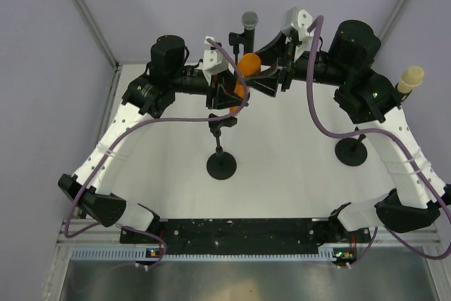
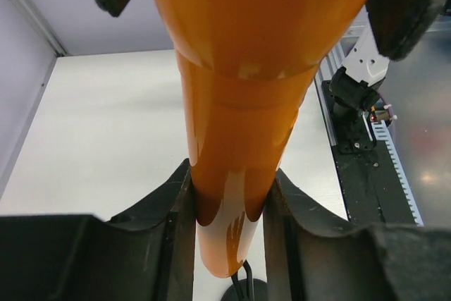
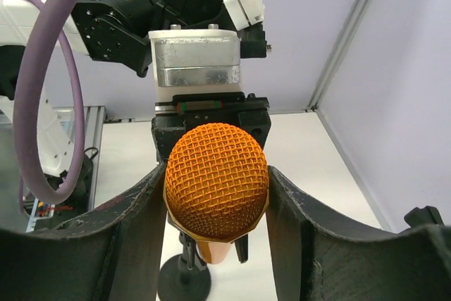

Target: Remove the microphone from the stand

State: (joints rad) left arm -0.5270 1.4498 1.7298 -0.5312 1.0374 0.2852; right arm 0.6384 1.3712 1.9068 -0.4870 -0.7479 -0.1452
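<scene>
Orange microphone [image 3: 216,181], seemingly above black stand [image 1: 221,166]

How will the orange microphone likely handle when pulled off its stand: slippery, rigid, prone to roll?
The orange microphone has a glossy body with reflections, so it may slip in the left gripper. It looks like a rigid tapered tube, unlikely to flex. The round mesh head is wider than the body, so laid down it would probably roll in an arc.

The left arm [image 1: 106,147] and right arm [image 1: 409,153] each pair white curved link shells with matt black joint housings, trail a looping purple cable [image 1: 169,119], carry a white wrist block [image 1: 213,58], and end in scuffed black fingers [image 3: 120,244].
</scene>
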